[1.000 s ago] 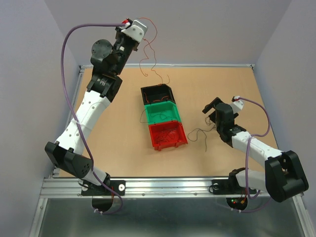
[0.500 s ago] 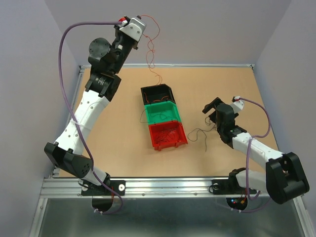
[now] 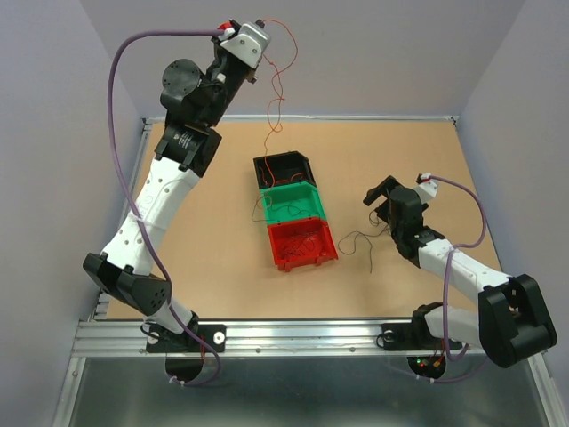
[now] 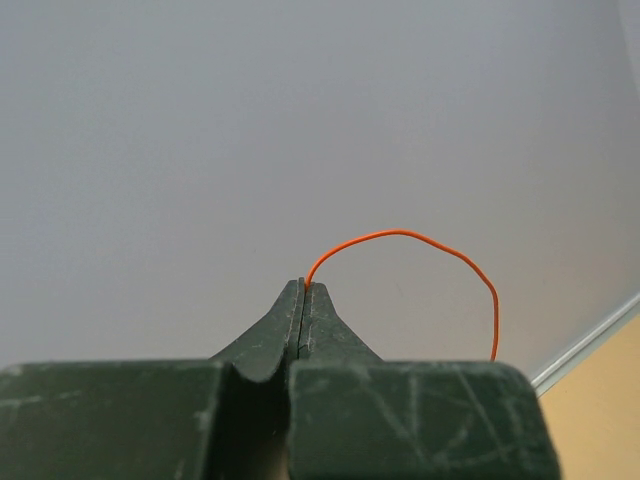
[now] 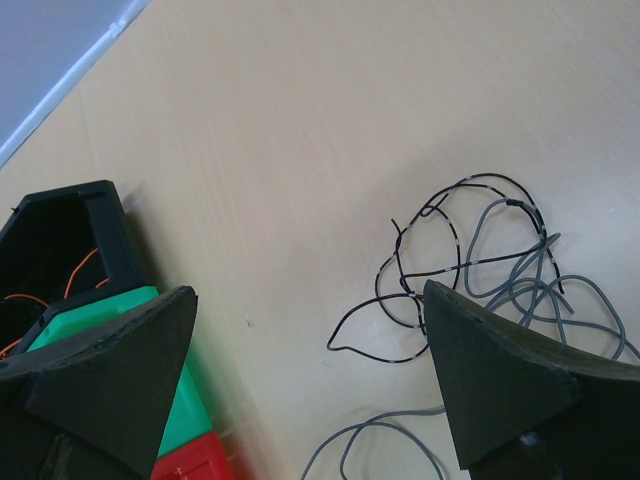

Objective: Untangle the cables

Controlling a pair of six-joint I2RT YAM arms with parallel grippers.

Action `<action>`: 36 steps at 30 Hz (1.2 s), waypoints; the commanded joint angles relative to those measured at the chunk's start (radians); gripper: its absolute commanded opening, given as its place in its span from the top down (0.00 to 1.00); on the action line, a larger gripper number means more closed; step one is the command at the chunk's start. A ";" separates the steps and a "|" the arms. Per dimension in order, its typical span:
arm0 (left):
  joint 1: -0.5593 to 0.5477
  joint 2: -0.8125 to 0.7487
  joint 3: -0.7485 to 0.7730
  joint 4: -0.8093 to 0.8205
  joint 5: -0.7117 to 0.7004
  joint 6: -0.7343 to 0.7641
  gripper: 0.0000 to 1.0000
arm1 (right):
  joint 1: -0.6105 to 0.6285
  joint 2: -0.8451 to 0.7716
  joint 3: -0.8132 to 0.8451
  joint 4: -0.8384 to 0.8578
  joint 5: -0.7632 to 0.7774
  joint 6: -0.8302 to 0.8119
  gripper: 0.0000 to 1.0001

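Observation:
My left gripper is raised high at the back, shut on a thin orange cable that hangs down to the black bin. In the left wrist view the orange cable arcs out from the closed fingertips. More orange cables lie in the black bin, and other cables in the green and red bins. A black and grey cable clump lies on the table by my right gripper, which is open and empty just above the table. In the right wrist view the clump lies between its fingers.
The three bins stand in a row at the table's middle. A metal rail runs along the near edge. Grey walls stand round the table. The bins also show at the left of the right wrist view.
My left gripper has risen and moved slightly right, pulling the orange cable straighter above the black bin. The right arm has not moved.

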 commanded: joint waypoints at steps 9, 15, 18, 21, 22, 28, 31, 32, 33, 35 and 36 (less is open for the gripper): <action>-0.003 -0.002 -0.003 0.060 -0.044 0.069 1.00 | -0.005 -0.021 -0.029 0.078 -0.019 -0.019 0.00; -0.003 0.028 0.104 0.045 -0.030 0.024 1.00 | -0.005 -0.013 -0.030 0.086 -0.025 -0.021 0.00; -0.005 0.050 0.171 0.032 -0.027 0.004 1.00 | -0.005 -0.013 -0.029 0.087 -0.028 -0.022 0.00; -0.005 0.062 0.198 0.025 -0.027 -0.001 1.00 | -0.005 -0.013 -0.030 0.090 -0.031 -0.022 0.00; -0.003 0.064 0.197 0.025 -0.025 0.005 1.00 | -0.005 -0.013 -0.030 0.090 -0.033 -0.024 0.00; -0.005 0.068 0.198 0.028 -0.053 0.024 1.00 | -0.005 -0.004 -0.027 0.098 -0.045 -0.025 0.00; -0.005 0.061 0.160 0.029 -0.047 0.036 1.00 | -0.005 -0.010 -0.027 0.098 -0.048 -0.027 0.00; -0.003 0.060 0.124 0.041 -0.048 0.047 1.00 | -0.005 -0.012 -0.030 0.101 -0.048 -0.027 0.00; -0.002 0.057 0.102 0.054 -0.051 0.053 1.00 | -0.004 -0.012 -0.032 0.102 -0.050 -0.027 0.00; -0.002 0.053 0.050 0.115 -0.065 0.068 1.00 | -0.005 -0.010 -0.035 0.106 -0.055 -0.027 0.00; 0.000 0.056 0.019 0.127 -0.067 0.076 1.00 | -0.005 -0.009 -0.035 0.109 -0.058 -0.027 0.00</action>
